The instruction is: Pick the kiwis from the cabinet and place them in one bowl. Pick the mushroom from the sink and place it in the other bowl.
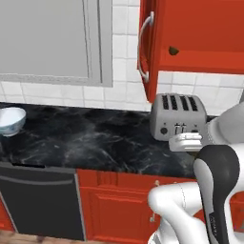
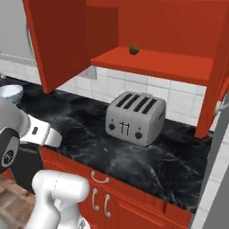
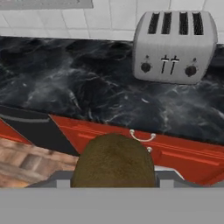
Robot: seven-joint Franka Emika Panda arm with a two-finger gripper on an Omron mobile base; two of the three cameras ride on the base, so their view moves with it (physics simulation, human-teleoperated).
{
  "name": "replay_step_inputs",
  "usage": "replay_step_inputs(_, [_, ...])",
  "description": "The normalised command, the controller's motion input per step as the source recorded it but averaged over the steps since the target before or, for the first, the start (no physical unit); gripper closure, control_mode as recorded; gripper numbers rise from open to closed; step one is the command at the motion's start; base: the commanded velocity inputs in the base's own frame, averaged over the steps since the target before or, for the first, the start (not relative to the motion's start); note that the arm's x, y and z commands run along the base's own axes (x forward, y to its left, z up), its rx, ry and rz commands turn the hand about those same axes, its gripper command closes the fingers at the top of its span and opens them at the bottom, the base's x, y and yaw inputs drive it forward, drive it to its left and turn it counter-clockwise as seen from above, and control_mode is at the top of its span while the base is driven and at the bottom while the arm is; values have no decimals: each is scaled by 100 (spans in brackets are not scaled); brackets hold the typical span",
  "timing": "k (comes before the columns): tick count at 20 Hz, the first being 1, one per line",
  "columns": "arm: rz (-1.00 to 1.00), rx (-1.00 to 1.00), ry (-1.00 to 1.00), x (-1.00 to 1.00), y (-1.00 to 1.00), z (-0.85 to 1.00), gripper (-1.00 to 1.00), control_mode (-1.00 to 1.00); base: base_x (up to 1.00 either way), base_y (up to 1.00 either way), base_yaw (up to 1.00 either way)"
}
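Note:
In the hand view a dull-brown kiwi (image 3: 113, 161) sits close up between the jaws of my gripper (image 3: 113, 183), which is shut on it, above the counter's front edge. A second kiwi (image 1: 173, 50) (image 2: 133, 50) lies on the shelf of the open red cabinet (image 1: 200, 28) (image 2: 152, 60). The blue-tinted white bowl (image 1: 10, 120) (image 2: 11, 92) stands at the far left of the black counter (image 1: 95, 138). The mushroom, the sink and the other bowl are out of view.
A silver four-slot toaster (image 1: 178, 116) (image 2: 135, 117) (image 3: 175, 46) stands on the counter under the cabinet. The cabinet door (image 1: 148, 47) (image 2: 58, 40) hangs open over the counter. A dark dishwasher front (image 1: 40, 200) sits below at left, beside red drawers (image 2: 103, 188).

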Motion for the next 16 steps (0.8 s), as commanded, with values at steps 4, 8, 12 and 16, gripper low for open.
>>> replay_step_inputs(4, [0, 0, 0, 0, 0, 0, 100, 100, 0, 23, 50])
replay_step_inputs(8, [0, 0, 0, 0, 0, 0, 100, 100, 0, 26, 49])
replay_step_inputs(12, [0, 0, 0, 0, 0, 0, 100, 100, 0, 26, 50])
replay_step_inputs(16, [0, 0, 0, 0, 0, 0, 100, 100, 3, 33, 45])
